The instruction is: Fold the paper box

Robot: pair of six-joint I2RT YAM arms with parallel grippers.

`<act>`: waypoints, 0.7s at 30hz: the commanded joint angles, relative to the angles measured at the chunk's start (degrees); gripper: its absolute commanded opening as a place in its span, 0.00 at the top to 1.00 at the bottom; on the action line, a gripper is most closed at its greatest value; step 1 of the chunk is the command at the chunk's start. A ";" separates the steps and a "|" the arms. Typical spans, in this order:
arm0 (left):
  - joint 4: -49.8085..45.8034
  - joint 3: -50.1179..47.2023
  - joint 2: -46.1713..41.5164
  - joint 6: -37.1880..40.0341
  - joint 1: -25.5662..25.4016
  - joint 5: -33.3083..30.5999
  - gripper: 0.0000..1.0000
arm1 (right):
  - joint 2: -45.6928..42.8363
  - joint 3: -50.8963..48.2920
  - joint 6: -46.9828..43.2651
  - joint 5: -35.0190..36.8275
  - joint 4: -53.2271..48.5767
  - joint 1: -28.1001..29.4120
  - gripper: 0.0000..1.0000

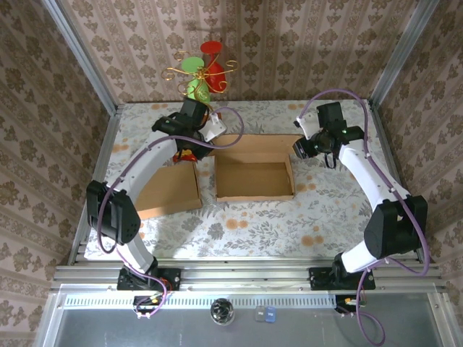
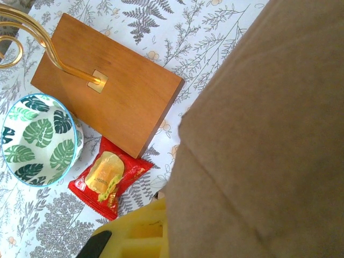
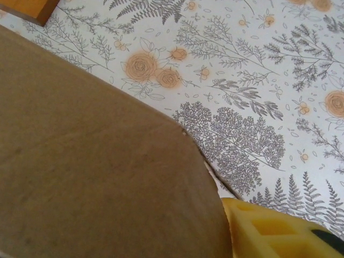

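Note:
The brown paper box (image 1: 253, 179) lies in the middle of the table as an open tray, with a flat panel (image 1: 170, 189) spread to its left and a flap (image 1: 253, 141) along its far side. My left gripper (image 1: 189, 150) is at the box's far left corner. In the left wrist view the gripper (image 2: 165, 210) is shut on a cardboard flap (image 2: 258, 140), which hides one finger; the other yellow finger (image 2: 134, 234) shows. My right gripper (image 1: 302, 148) is at the far right corner. There the cardboard (image 3: 97, 172) covers all but one yellow finger (image 3: 269, 231).
A wooden base (image 2: 107, 86) with a gold wire stand, a leaf-patterned bowl (image 2: 37, 140) and a red snack packet (image 2: 110, 177) sit just beyond the box's far left corner. Red and green ornaments (image 1: 206, 69) hang above. Walls and metal posts enclose the table.

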 commanded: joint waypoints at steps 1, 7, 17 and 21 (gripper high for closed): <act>0.56 0.93 0.83 0.00 0.60 1.08 1.00 | 1.58 2.75 -1.30 0.13 0.23 0.55 0.62; 1.31 0.80 1.33 -1.53 0.60 1.69 1.00 | 2.21 2.68 -0.33 0.58 0.73 0.75 0.87; 1.90 1.54 2.01 -3.35 0.60 1.82 1.00 | 0.90 1.58 0.65 1.16 1.29 0.97 1.00; 1.90 1.27 1.89 -3.39 0.68 1.65 1.00 | -0.17 0.78 2.50 -1.03 1.77 0.03 1.00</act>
